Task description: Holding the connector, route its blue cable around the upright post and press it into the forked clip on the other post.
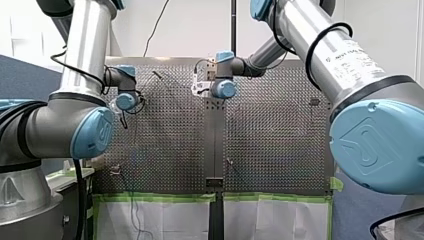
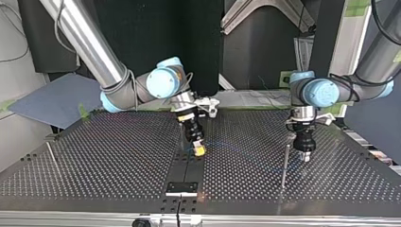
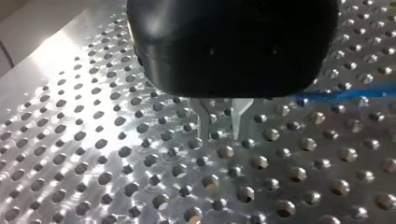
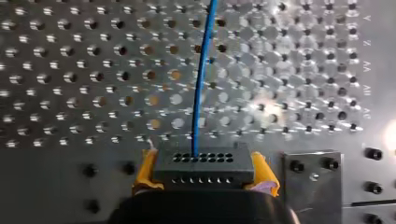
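Note:
In the right wrist view my right gripper (image 4: 204, 175) is shut with its yellow pads (image 4: 145, 170) on a dark multi-hole connector (image 4: 203, 161). A blue cable (image 4: 201, 79) runs from the connector straight ahead over the perforated table. In the top view this gripper (image 2: 199, 150) hangs low over the table's middle strip. My left gripper (image 2: 305, 156) stands just beside a thin upright post (image 2: 285, 165). Its two metal fingers (image 3: 203, 126) are slightly apart with only bare table between them, and the blue cable (image 3: 345, 95) lies off to one side. A second thin post (image 2: 52, 156) stands at the top view's left.
A dark plate (image 2: 181, 188) sits on the middle strip near the top view's front edge. A square metal plate (image 4: 312, 179) lies beside the connector. The table's near edge in the front view carries green tape (image 1: 160, 197).

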Robot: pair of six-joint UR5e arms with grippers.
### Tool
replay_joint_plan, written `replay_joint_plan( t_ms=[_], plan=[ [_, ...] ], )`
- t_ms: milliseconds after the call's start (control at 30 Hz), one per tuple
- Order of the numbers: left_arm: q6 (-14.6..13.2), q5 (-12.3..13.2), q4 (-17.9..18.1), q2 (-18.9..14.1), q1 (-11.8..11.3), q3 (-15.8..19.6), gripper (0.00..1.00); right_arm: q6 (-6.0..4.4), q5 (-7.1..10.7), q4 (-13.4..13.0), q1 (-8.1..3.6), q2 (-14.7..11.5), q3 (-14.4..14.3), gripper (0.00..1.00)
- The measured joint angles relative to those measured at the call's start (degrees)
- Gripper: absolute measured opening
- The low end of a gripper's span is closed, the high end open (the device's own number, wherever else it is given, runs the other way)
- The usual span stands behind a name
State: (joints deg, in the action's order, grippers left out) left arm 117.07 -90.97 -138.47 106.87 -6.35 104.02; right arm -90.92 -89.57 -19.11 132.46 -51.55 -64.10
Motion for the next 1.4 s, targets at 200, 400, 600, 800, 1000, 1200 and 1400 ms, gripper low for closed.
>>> replay_joint_plan(
  t_ms=[200, 400, 600, 800, 1000, 1200, 1400],
  plan=[
    [0.36, -1.81, -0.18, 0.02, 0.60, 0.02, 0.26, 0.05, -1.47, -1.15, 0.45, 0.13, -3.04, 0.00],
    [1.37, 0.50, 0.50, 0.07, 1.02, 0.03, 0.32, 0.04, -2.37, -2.74, 0.92, 0.47, -5.80, 0.00],
    [1.22, 3.28, 1.83, 0.05, 1.56, 0.02, 0.84, -0.12, -3.52, -4.80, 1.07, 0.91, -8.76, 0.00],
    [-0.47, 2.89, 0.90, 0.06, 2.19, 0.02, 0.98, -0.15, -4.28, -7.57, 1.06, 1.08, -11.64, 0.00],
    [-1.17, -0.45, -0.80, 0.05, 2.96, 0.03, 0.98, 0.00, -5.27, -10.78, 1.06, 1.19, -14.86, 0.00],
    [-1.20, -2.56, -1.01, 0.06, 3.57, 0.03, 0.98, -0.20, -6.34, -14.16, 1.14, 1.27, -18.25, 0.00],
    [-1.05, -2.83, -1.03, 0.05, 4.03, 0.02, 0.98, -0.22, -7.52, -17.23, 1.41, 1.40, -21.32, 0.00]
  ],
)
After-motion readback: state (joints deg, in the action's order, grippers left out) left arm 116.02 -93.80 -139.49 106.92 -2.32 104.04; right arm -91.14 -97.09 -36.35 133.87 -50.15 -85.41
